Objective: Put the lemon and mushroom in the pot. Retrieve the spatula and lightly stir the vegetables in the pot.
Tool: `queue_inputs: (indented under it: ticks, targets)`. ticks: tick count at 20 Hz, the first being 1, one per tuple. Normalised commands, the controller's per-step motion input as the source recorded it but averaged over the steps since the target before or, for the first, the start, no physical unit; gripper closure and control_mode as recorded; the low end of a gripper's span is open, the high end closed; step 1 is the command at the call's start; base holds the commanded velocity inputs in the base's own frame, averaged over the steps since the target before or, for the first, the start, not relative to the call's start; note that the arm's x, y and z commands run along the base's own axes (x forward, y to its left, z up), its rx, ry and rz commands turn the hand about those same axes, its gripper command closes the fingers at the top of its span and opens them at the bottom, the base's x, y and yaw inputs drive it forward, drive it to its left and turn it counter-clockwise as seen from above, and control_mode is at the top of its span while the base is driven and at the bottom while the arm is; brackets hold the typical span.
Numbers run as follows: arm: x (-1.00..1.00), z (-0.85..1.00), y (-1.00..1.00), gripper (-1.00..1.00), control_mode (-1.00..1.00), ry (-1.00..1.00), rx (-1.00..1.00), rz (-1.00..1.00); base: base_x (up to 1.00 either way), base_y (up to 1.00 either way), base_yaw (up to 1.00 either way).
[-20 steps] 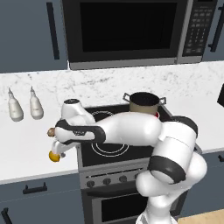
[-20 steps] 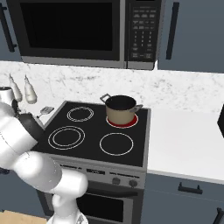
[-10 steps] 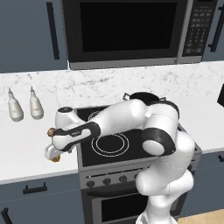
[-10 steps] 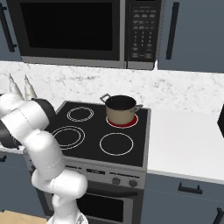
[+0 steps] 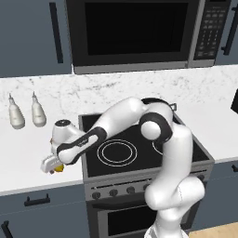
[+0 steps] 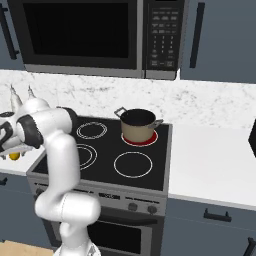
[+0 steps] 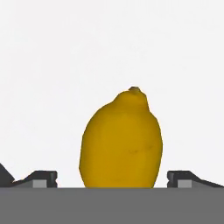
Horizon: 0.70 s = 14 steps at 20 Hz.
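Gripper (image 5: 53, 166) of mine hangs low over the white counter (image 5: 23, 158) to the left of the stove (image 5: 139, 153), its fingers spread wide apart and clamped on nothing. Between them sits the lemon (image 7: 121, 142) — in the hand view it stands centred in the gap, with a dark fingertip (image 7: 41, 178) on either side and clear space between each tip and the yellow skin. From the left base view a little of the lemon (image 5: 59, 168) peeks out just under my hand, resting on the counter near its front edge; from the right base view it shows as a small yellow spot (image 6: 14, 155) beside my wrist at the far left. My arm reaches from the base across the front of the stove and down to that spot. The pot (image 6: 138, 126) stands well apart from the lemon, on the back right burner, which glows red around its base; its dark rim is open at the top and the side handles stick out left and right. Two pale bottles (image 5: 26, 113) stand upright on the counter by the marbled wall, behind my hand. Overhead hangs the microwave (image 6: 90, 35), between dark blue cabinets.
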Motion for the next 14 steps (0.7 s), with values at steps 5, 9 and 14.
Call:
queue_inputs:
  ticks: [5, 9, 14]
  targets:
    - [0.27, -0.22, 0.2, -1.0, -1.0, 0.0, -0.01, 0.0, 0.0, 0.0, 0.0]
    - [0.21, -0.18, 0.08, 1.0, -1.0, 0.05, -0.04, 0.0, 0.0, 0.0, 0.0]
    - [0.05, -0.02, -0.05, 1.0, -1.0, 0.01, -0.01, 0.0, 0.0, 0.0, 0.0]
